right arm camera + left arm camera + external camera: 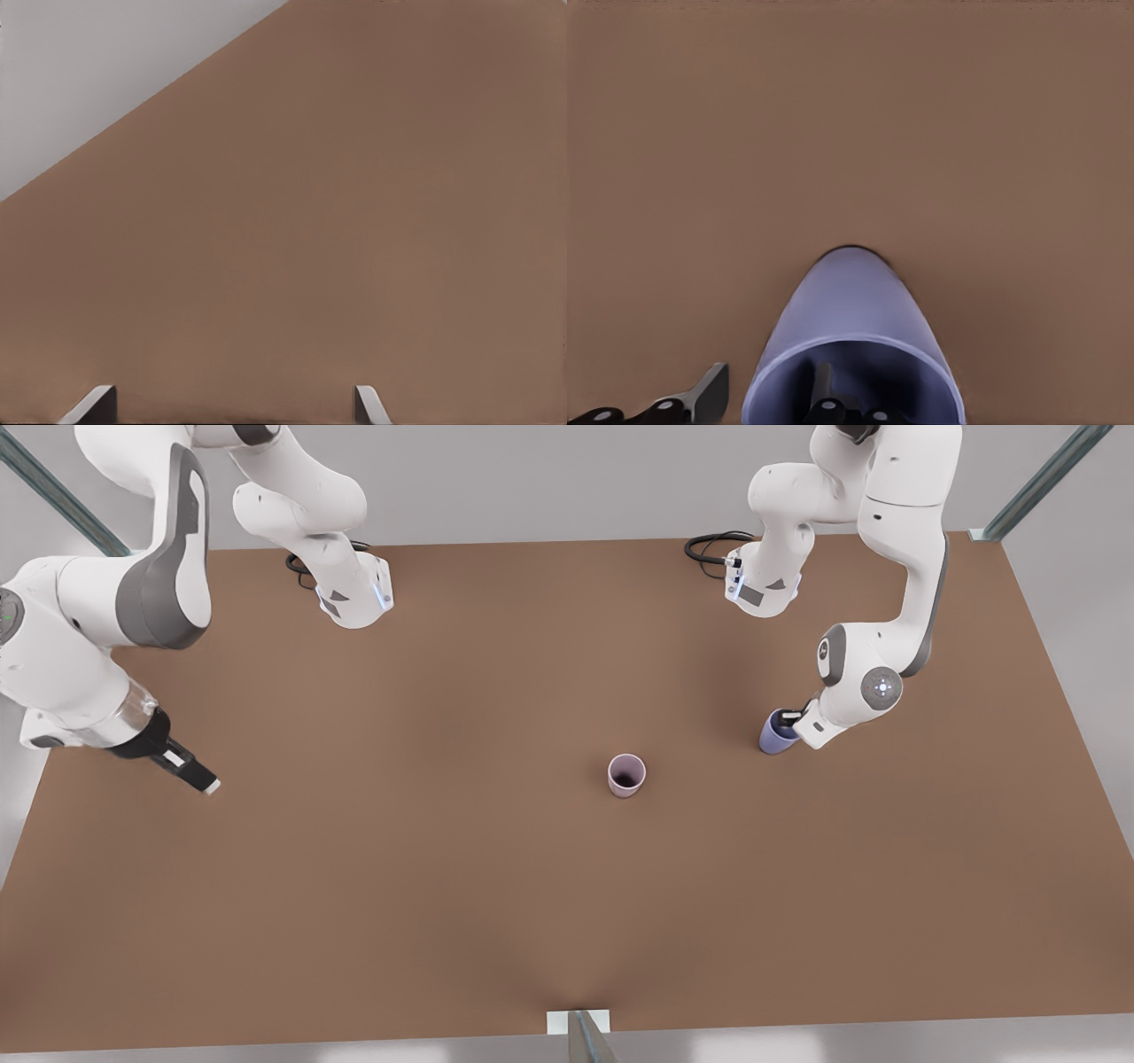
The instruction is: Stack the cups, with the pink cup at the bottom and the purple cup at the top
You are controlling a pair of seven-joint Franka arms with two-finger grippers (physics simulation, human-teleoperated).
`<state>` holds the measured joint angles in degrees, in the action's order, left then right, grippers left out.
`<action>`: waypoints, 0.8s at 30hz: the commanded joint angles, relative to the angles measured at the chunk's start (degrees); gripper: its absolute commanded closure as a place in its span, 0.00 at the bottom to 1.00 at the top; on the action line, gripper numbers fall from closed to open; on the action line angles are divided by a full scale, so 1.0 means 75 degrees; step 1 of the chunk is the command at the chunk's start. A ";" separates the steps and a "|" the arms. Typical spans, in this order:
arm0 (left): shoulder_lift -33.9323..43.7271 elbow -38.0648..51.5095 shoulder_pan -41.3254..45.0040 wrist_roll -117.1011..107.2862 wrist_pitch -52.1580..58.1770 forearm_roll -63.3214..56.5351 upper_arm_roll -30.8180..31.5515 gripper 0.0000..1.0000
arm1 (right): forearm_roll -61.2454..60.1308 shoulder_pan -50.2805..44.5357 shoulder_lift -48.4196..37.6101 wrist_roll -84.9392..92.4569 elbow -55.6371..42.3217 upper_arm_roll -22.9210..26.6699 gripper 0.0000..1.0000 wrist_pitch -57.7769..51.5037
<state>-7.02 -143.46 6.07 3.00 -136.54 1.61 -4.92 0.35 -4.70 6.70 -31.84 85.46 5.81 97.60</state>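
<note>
Left gripper point(791, 718) open around the purple cup's point(777, 735) rim, one finger inside and one outside.
The purple cup is sitting on the brown table point(443, 868), at two o'clock from the pink cup point(626, 775), well apart. The right gripper point(197, 773) is waiting at nine o'clock, fingers point(97, 403) spread.

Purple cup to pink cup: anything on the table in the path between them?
Nothing visible. The left gripper has one finger inside the purple cup and one outside its wall. The brown table is bare across to the upright pink cup. The right gripper waits open, far off at the front view's left.
</note>
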 commanded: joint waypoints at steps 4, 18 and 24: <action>0.0011 0.0003 0.0000 -0.0037 -0.0181 -0.0003 -0.0001 0.55 | 0.0176 0.0134 0.0020 0.5124 -0.0367 -0.0048 0.00 -0.1470; 0.0175 0.0097 0.0000 -0.0330 -0.0087 -0.0003 0.0011 0.79 | 0.0129 0.0134 0.0512 0.5124 -0.0425 -0.0176 0.00 -0.1259; 0.0257 0.1829 0.0117 -0.1489 0.1411 0.0009 0.0654 0.79 | 0.0117 0.0087 0.0712 0.5124 -0.0684 -0.0176 0.00 -0.1224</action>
<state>-5.01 -131.33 4.98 -0.36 -132.87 1.22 -1.00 1.31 -4.05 12.08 -3.59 80.39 4.43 88.25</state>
